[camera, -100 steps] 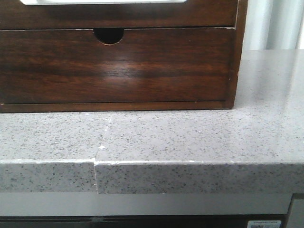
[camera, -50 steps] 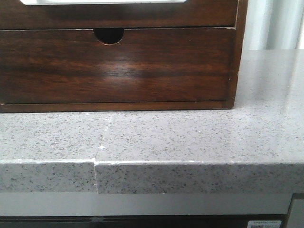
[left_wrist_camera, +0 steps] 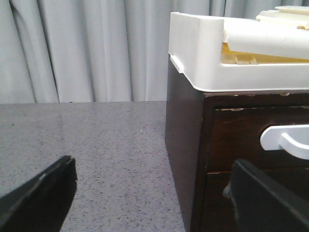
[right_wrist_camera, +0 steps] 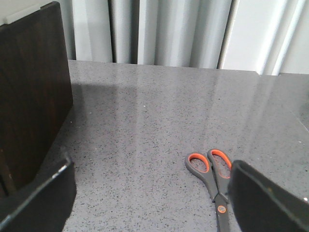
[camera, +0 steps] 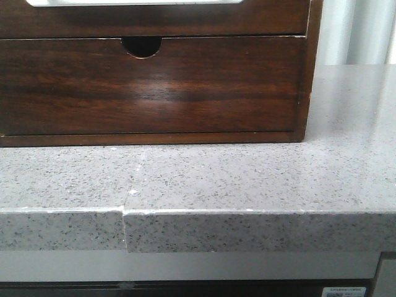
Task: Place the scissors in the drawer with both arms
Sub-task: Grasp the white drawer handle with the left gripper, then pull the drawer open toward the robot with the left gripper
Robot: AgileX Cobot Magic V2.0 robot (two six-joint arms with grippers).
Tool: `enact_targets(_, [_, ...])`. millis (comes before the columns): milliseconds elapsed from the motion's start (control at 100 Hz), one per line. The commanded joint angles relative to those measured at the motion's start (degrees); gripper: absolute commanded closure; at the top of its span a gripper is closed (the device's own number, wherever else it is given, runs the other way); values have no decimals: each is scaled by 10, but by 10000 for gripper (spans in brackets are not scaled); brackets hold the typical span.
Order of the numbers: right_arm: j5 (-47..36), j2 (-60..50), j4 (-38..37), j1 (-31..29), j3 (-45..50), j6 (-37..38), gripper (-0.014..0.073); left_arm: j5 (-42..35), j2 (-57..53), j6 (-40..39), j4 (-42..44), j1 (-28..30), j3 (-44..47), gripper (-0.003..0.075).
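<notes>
The scissors (right_wrist_camera: 216, 182), grey with orange-lined finger loops, lie flat on the speckled grey countertop, loops pointing away, right beside one finger of my right gripper (right_wrist_camera: 152, 171). That gripper is open and empty, low over the counter next to the cabinet's side (right_wrist_camera: 29, 96). The shallow drawer (camera: 272, 18) is the top strip of the dark wooden cabinet, shut, with a long white handle on its front. My left gripper (left_wrist_camera: 152, 169) is open and empty at the cabinet's other corner, one finger (left_wrist_camera: 265, 203) in front of the drawer fronts (left_wrist_camera: 236, 140). Neither gripper shows in the front view.
A deeper drawer (camera: 148, 93) with a half-round notch sits below the shallow one. A white tray (left_wrist_camera: 231, 53) rests on top of the cabinet. Grey curtains (right_wrist_camera: 169, 29) hang behind the counter. The counter's front edge (camera: 198, 229) has a seam on the left.
</notes>
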Motion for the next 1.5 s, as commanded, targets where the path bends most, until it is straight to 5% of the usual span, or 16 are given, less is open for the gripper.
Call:
enact_targets(0, [-48, 9, -12, -3, -21, 0, 7, -42, 10, -6, -56, 1, -19, 113])
enact_targets(390, [-43, 10, 0, -3, -21, 0, 7, -58, 10, -6, -369, 1, -19, 113])
enact_targets(670, [28, 50, 4, -3, -54, 0, 7, -71, 18, -6, -387, 1, -19, 113])
enact_targets(1010, [119, 179, 33, -3, -142, -4, 7, 46, 171, 1, -457, 1, -35, 113])
enact_targets(1490, [128, 211, 34, -1, -164, -7, 7, 261, 398, 407, -882, 1, -50, 113])
